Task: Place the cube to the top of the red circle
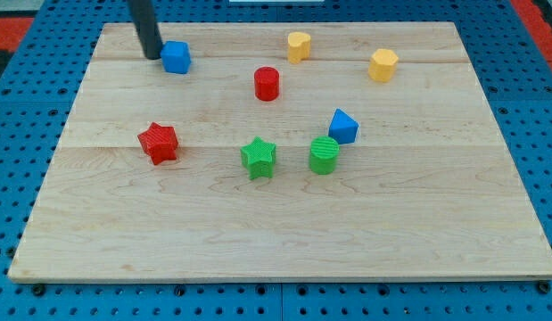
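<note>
- Blue cube (177, 57): small, bright blue, faceted, slightly skewed, sitting near the board's top-left corner.
- Lies at 10 o'clock from the red circle (267, 84), well apart.
- My tip (152, 55) at the cube's 9 o'clock, just beside or touching; contact too close to tell.
- No pincer on the rod, so no jaw state to tell.
- Pale wooden board (418, 223), plank seams running across, resting on a blue pegboard (543, 134).
- Elsewhere: red star (159, 143), green star (258, 157), green cylinder (324, 154), blue wedge-like block (343, 126), two yellow blocks (299, 45) (383, 64).
</note>
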`<action>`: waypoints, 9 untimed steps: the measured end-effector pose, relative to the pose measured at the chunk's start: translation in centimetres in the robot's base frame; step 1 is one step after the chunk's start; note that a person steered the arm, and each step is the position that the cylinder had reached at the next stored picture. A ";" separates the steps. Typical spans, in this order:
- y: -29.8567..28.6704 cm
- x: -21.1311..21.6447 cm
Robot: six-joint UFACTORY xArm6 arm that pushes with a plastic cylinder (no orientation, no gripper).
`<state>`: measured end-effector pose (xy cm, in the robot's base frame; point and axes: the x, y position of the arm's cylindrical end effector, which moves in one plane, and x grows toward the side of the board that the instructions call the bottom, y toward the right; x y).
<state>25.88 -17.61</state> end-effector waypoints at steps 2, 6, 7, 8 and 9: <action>7.3 0.9; 7.6 3.9; 9.5 3.9; 12.8 4.1; 13.1 7.2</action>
